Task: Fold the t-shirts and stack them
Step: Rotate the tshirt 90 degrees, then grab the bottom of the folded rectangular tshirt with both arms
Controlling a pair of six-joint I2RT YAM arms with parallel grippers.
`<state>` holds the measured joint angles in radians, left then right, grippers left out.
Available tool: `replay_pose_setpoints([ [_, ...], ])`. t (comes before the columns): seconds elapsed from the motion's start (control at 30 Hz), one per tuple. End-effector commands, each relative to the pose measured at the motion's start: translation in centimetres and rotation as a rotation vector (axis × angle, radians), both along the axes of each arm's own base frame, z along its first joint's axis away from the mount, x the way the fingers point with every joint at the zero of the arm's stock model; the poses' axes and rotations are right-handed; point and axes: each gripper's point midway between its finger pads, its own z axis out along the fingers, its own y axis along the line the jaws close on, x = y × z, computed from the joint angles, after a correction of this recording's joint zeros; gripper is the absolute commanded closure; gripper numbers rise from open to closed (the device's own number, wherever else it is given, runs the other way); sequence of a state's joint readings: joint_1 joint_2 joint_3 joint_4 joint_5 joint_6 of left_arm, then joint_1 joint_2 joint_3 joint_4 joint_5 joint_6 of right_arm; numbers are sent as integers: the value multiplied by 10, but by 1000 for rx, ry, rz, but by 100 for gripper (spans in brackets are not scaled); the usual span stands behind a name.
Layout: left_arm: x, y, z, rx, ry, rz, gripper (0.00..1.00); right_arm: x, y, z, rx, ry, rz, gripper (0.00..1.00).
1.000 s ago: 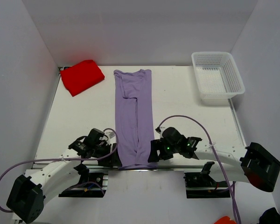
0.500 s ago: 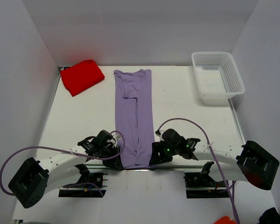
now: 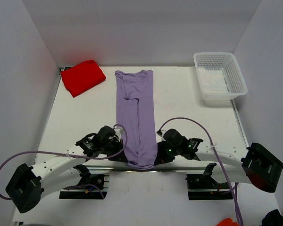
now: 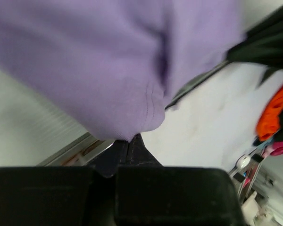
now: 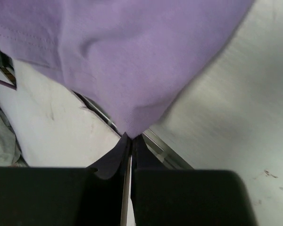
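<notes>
White table [image 3: 179,103] | arms [image 3: 61,165] low at near edge | left pincer [image 4: 130,140], right pincer [image 5: 131,137] pinch lavender shirt [image 3: 134,113] hem

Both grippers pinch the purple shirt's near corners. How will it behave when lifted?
Probably floppy: in both wrist views the purple shirt puckers to a point at the shut left gripper and right gripper. Likely light, since thin fingertip pinches hold it. The far end may drag along the table.
</notes>
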<state>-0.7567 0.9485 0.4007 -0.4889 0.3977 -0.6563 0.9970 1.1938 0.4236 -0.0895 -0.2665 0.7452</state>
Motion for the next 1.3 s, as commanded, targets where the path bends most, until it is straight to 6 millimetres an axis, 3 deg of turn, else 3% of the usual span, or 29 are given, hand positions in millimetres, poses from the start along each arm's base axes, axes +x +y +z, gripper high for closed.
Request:
replay_pose_setpoints([
  [0.0, 23, -15, 36, -64, -114, 25, 100, 30, 16, 38, 56, -153, -17, 100],
  [0.13, 41, -21, 50, -70, -172, 55, 100, 48, 24, 55, 57, -220, -38, 100],
  [0.17, 53, -20, 53, -50, -198, 92, 100, 52, 25, 53, 36, -220, -42, 100],
  [0.2, 59, -18, 53, -42, -201, 119, 100, 70, 26, 63, 21, -264, -86, 100],
  [0.33, 91, -15, 65, 14, -262, 242, 100, 101, 27, 71, -34, -319, -144, 100],
  [0.4, 111, -5, 67, 64, -309, 324, 100, 126, 25, 80, -47, -368, -204, 100],
  [0.53, 153, 10, 92, 109, -428, 472, 100, 166, 21, 99, -55, -431, -298, 100],
  [0.6, 165, 22, 96, 156, -446, 510, 100, 176, 20, 98, -73, -442, -304, 100],
  [0.63, 178, 24, 109, 162, -485, 542, 100, 186, 24, 110, -57, -471, -307, 100],
  [0.67, 184, 30, 106, 200, -485, 546, 100, 196, 17, 111, -67, -481, -324, 100],
  [0.77, 203, 32, 117, 222, -516, 553, 100, 218, 17, 119, -68, -495, -335, 100],
  [1.0, 252, 41, 125, 246, -538, 599, 100, 266, 15, 116, -100, -517, -333, 100],
  [1.03, 258, 40, 121, 247, -529, 602, 100, 271, 19, 124, -81, -534, -317, 100],
  [1.07, 262, 43, 120, 257, -531, 604, 100, 279, 24, 116, -87, -521, -302, 100],
  [1.23, 291, 45, 117, 227, -530, 588, 100, 306, 27, 121, -60, -533, -272, 100],
  [1.27, 296, 40, 119, 214, -537, 573, 100, 309, 29, 111, -76, -523, -257, 100],
])
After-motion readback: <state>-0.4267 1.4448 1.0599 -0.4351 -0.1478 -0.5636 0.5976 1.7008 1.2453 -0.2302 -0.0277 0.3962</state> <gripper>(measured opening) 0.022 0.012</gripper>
